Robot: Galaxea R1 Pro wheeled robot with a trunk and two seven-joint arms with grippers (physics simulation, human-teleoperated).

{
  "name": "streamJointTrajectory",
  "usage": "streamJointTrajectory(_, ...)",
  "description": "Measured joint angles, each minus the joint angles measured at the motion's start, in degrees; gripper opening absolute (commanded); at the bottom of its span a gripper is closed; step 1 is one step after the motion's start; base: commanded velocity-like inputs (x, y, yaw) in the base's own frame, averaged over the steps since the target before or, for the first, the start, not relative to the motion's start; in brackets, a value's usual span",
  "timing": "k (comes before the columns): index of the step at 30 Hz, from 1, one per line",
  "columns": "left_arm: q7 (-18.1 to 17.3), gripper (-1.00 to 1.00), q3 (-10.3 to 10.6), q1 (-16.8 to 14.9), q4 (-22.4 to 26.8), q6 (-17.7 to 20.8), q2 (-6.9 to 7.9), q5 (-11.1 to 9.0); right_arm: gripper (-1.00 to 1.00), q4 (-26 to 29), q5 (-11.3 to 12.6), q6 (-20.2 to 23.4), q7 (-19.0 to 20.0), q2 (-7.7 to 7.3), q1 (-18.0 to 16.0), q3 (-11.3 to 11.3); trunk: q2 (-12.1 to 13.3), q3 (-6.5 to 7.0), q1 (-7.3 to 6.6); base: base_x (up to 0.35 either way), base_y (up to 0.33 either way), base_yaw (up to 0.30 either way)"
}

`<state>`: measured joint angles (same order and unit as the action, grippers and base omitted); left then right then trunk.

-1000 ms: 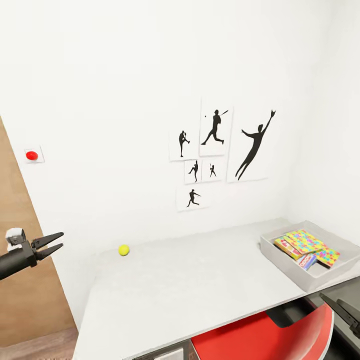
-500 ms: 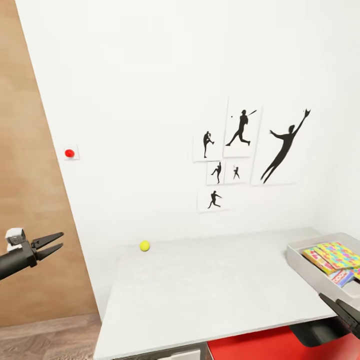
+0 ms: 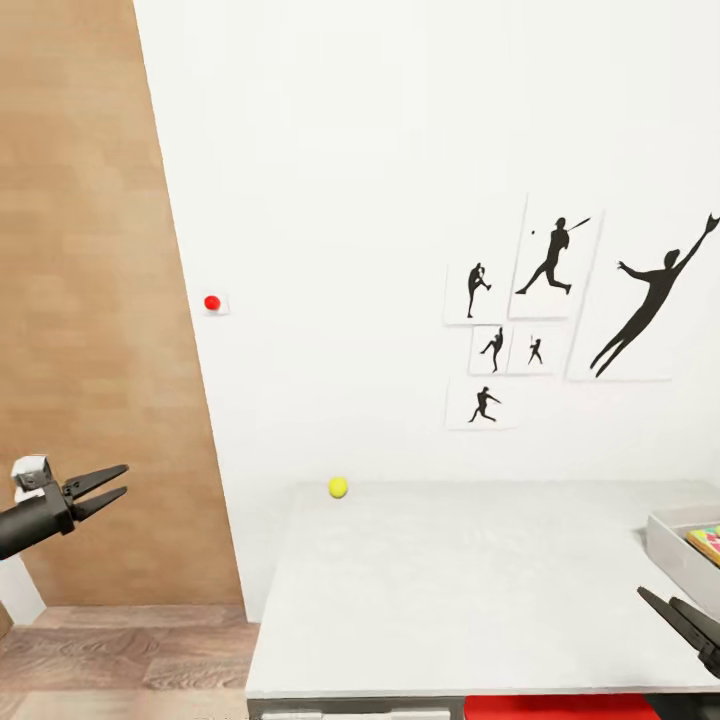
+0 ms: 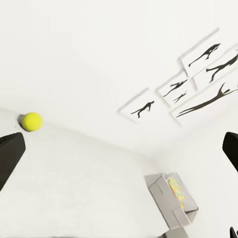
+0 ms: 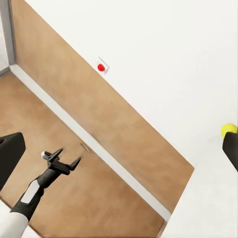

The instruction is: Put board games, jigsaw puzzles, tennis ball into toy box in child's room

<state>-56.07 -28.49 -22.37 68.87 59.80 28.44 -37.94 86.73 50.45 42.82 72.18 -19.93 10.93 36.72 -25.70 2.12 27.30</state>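
Left end effector (image 3: 110, 485): near left, out over the wood floor (image 3: 120, 645) in front of the brown door (image 3: 90, 300); fingers apart, nothing between them.
Right end effector (image 3: 672, 617): near right, over the worktop's front edge; fingers apart, empty.
Worktop (image 3: 470, 580): light grey, bare across its middle.
Toy box (image 3: 675, 545): right edge of the worktop, cut by the frame; a colourful slab (image 3: 708, 540) shows inside.
Tennis ball (image 3: 338, 487): far left corner of the worktop, near the white wall, well apart from the toy box.
Wall: red knob (image 3: 211, 302) left, black silhouette posters (image 3: 560, 310) right.
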Motion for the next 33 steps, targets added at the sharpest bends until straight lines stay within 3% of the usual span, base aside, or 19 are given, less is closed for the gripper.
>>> streamJointTrajectory(17, -0.02, 1.0, -0.01, 0.0, -0.01, 0.0, 0.03, 0.0, 1.0, -0.13, 0.0, -0.01, -0.01, 0.0, 0.0, 0.01, 0.01, 0.0, -0.01, 0.014, 0.098, 0.278)
streamJointTrajectory(33, 0.08, 1.0, -0.03, -0.02, -0.03, 0.0, 0.04, -0.01, 1.0, -0.36, 0.01, -0.02, 0.04, 0.0, 0.02, 0.03, 0.0, 0.0, 0.0, 0.099, 0.057, 0.038)
